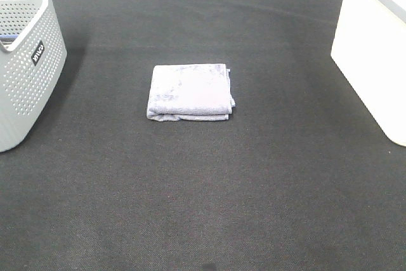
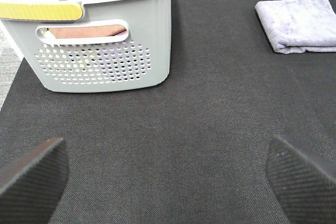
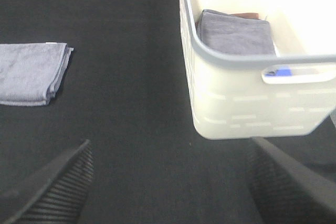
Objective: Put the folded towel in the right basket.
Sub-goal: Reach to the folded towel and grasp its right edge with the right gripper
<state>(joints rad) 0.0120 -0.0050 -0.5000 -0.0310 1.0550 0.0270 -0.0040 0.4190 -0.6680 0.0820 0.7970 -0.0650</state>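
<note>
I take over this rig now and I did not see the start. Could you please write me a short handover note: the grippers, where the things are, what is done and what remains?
The left gripper is open and empty, above the mat, facing the gray left basket.
The right gripper is open and empty, beside the white right basket.
The folded towel lies flat mid-mat between the baskets; neither gripper touches it.
The right basket already holds another gray towel.
Done: nothing yet.
Left: grasp the folded towel, carry it over, release it in the right basket.
</note>
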